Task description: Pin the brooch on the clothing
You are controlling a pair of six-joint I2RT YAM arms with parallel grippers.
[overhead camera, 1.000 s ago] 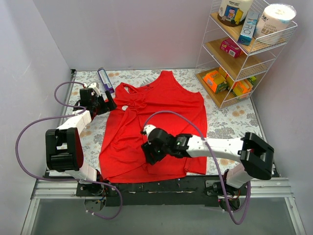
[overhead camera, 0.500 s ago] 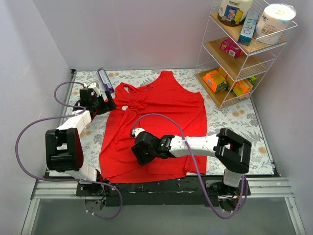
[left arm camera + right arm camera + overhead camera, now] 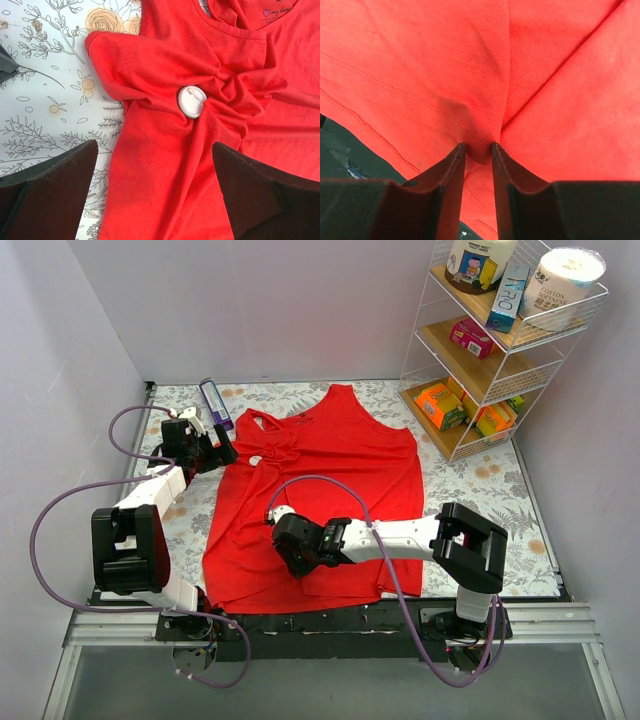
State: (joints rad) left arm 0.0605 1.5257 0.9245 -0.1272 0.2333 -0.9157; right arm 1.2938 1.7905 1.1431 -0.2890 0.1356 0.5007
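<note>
The left claw (image 3: pixel 155 147) hangs with fingers wide apart just short of the brooch (image 3: pixel 190 101), a small round white-faced button lying on bunched fabric below the neckline of the red tank top (image 3: pixel 340 450), so this arm is clearly nearer. Near the tank top's hem, the right claw (image 3: pixel 478 150) is clamped on a pinched fold of cloth, well apart from the brooch.

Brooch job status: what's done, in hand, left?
Done, apparently: the brooch sits on bunched fabric near the neckline of the red tank top; whether its pin is through cannot be seen. In hand: the right gripper pinches a fold near the hem; the left gripper hangs open over the brooch. Left: confirm the pin holds, then release the fabric.
</note>
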